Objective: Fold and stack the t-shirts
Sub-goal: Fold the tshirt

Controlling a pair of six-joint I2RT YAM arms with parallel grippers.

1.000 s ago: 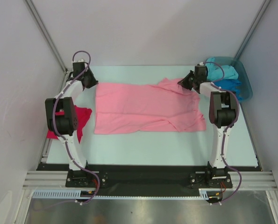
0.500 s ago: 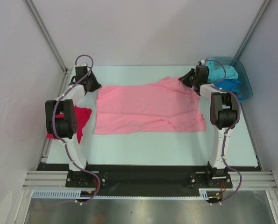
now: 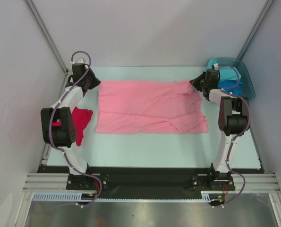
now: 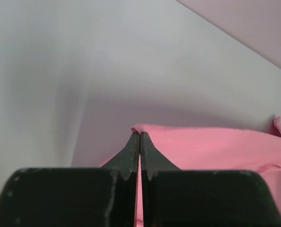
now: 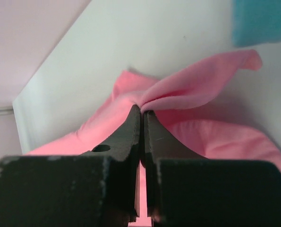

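The left arm (image 3: 59, 126) hides part of the crimson shirt (image 3: 83, 118), the left wrist view crops the pink shirt (image 4: 216, 146), and a cropped turquoise shape (image 5: 260, 19) in the right wrist view is too blurred to identify.

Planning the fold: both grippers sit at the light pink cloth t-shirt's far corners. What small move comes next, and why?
Probably lift both corners together and carry them toward the near edge. The left gripper and right gripper are each shut on a far corner of the light pink cloth t-shirt, which lies spread out on the pale table, ready for a half fold.
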